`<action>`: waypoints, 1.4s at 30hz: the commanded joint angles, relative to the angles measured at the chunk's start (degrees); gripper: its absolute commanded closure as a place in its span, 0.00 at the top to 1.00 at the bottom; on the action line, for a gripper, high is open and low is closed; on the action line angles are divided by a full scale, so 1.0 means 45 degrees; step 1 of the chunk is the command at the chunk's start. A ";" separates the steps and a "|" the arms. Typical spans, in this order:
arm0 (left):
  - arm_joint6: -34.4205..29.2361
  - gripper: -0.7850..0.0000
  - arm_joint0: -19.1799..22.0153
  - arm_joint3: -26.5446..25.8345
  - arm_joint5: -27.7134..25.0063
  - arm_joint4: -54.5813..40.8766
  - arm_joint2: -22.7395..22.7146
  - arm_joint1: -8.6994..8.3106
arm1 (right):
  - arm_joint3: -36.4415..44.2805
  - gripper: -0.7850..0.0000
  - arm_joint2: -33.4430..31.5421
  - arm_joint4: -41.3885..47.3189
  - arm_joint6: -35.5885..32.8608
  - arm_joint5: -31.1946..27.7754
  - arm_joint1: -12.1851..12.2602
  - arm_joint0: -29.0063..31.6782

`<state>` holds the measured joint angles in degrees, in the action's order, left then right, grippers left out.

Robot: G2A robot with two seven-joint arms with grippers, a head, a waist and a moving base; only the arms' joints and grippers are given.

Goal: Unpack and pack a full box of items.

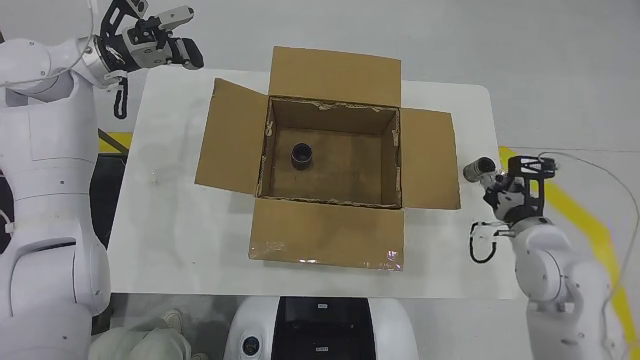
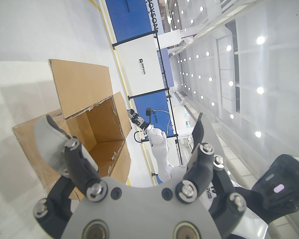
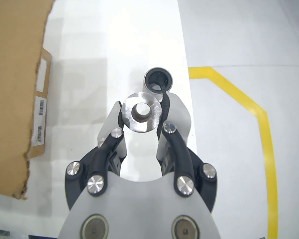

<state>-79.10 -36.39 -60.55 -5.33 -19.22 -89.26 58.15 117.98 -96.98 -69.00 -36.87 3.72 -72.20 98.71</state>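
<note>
An open cardboard box (image 1: 330, 232) stands in the middle of the white table (image 1: 165, 220), all its flaps folded outward. On its floor lies one small dark ring-shaped part (image 1: 301, 155). My right gripper (image 1: 486, 174) hangs over the table's right edge, beside the box's right flap (image 3: 15, 50). It is shut on a silver metal part (image 3: 141, 115) with a hole through it. My left gripper (image 1: 188, 37) is raised past the table's far left corner, open and empty. In the left wrist view its fingers (image 2: 48, 131) are spread wide, with the box (image 2: 84, 83) beyond them.
The box flaps cover much of the table top, leaving bare strips on the left side and along the near edge. A yellow floor line (image 3: 239, 95) runs past the table's right side. The box wall below the right flap carries white labels (image 3: 39, 118).
</note>
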 commanded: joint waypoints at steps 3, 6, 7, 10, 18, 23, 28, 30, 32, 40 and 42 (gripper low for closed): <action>0.0000 1.00 0.0000 0.0000 0.0000 0.0000 0.0000 0.0000 | 0.0792 0.00 -0.0016 -0.0229 0.0542 0.0047 -0.0008 0.0302; 0.0000 1.00 0.0000 0.0000 0.0000 0.0000 0.0000 0.0000 | 0.1267 0.00 0.0036 -0.0293 0.0737 -0.0179 -0.0001 0.0403; 0.0000 1.00 0.0000 0.0000 0.0000 0.0000 0.0000 0.0000 | 0.1391 0.00 0.0087 -0.0304 0.0769 -0.0279 0.0002 0.0390; 0.0000 1.00 0.0000 0.0000 0.0000 0.0000 0.0000 0.0000 | 0.1657 0.00 0.0389 -0.0371 0.0837 -0.0612 0.0009 0.0211; 0.0000 1.00 0.0000 0.0000 0.0000 0.0000 0.0000 0.0000 | 0.1453 0.00 0.1971 -0.0259 0.0945 -0.1703 -0.0008 -0.1147; 0.0000 1.00 0.0000 0.0000 0.0000 0.0000 0.0000 0.0000 | 0.0973 0.00 0.3207 -0.0194 0.0847 -0.2217 -0.0060 -0.2342; 0.0000 1.00 0.0000 0.0000 0.0000 0.0000 0.0000 0.0000 | 0.0650 0.00 0.4426 -0.0150 0.0512 -0.2734 -0.0125 -0.3428; 0.0000 1.00 0.0000 0.0000 0.0000 0.0000 0.0000 0.0000 | 0.0516 0.00 0.4895 -0.0138 0.0428 -0.2722 -0.0167 -0.3775; 0.0000 1.00 0.0000 0.0000 0.0000 0.0000 0.0000 0.0000 | 0.0237 0.00 0.5376 -0.0129 0.0356 -0.2754 -0.0214 -0.4171; 0.0000 1.00 0.0000 0.0000 0.0000 0.0000 0.0000 0.0000 | -0.1246 0.00 0.7299 0.0099 -0.0648 -0.2960 -0.0465 -0.6028; 0.0000 1.00 0.0000 0.0000 0.0000 0.0000 0.0000 0.0000 | -0.1575 0.00 0.7655 0.0156 -0.0979 -0.2872 -0.0534 -0.6452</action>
<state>-79.10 -36.39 -60.55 -5.33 -19.22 -89.26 58.15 111.55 -63.20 -68.41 -40.62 -9.41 -74.48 70.56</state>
